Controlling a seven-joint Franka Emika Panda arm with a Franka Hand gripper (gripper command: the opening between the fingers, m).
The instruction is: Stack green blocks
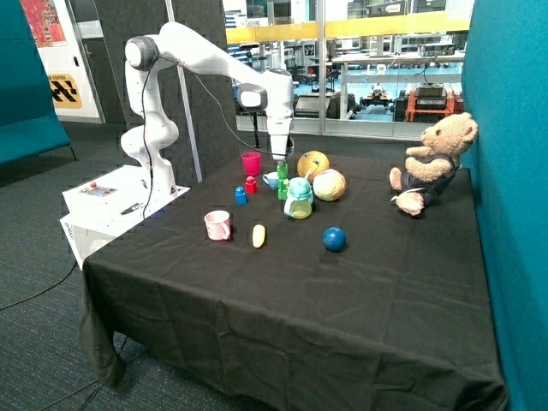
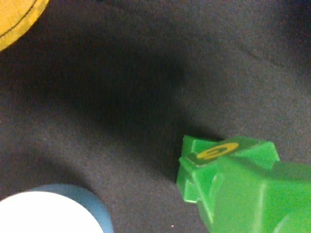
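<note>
Above the green blocks (image 1: pixel 282 181), the end effector (image 1: pixel 281 157) points straight down.

Green blocks (image 1: pixel 282 180) stacked upright beside pale jar (image 1: pixel 299 199)

We see grey carpet (image 1: pixel 34 257), teal partition (image 1: pixel 514 257) by the table, big windows (image 1: pixel 377 60) w/ workshop beyond.

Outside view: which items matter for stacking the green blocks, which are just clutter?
In play:
green blocks, already piled under the arm
gripper, just above that pile

Clutter:
red brick
blue brick
pink cup
pink mug
blue ball
teddy bear
yellow piece
</note>
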